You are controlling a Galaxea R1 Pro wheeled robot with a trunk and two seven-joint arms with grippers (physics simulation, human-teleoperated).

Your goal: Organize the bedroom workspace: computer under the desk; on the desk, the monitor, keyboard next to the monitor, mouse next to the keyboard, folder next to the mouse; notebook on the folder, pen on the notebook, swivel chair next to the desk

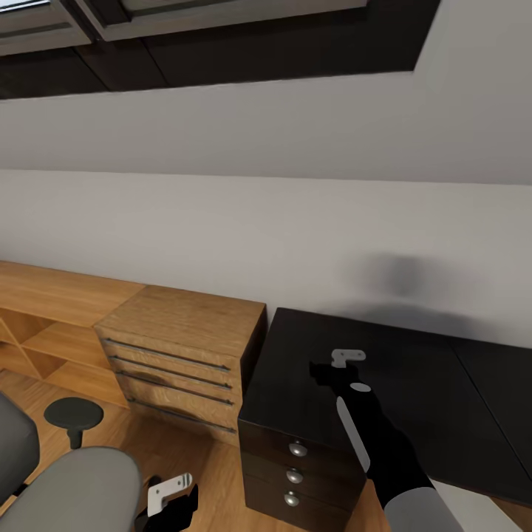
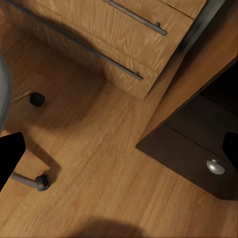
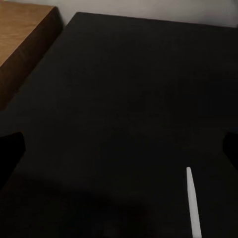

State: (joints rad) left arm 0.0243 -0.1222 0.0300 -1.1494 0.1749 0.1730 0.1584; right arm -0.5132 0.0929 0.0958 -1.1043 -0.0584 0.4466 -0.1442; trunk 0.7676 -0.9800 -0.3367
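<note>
Pen (image 3: 194, 203) lies on the desk (image 1: 414, 384) at our right gripper's (image 1: 334, 367) five o'clock; fingers spread, empty. We judge it light, stiff, rolling easily: pinch mid-shaft.

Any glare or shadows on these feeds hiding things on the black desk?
Head view: no glare, a soft shadow on the wall above the desk. Right wrist view: the desktop is very dark, but the white pen stands out. Left wrist view: a shadow lies along the floor's near edge.
</note>
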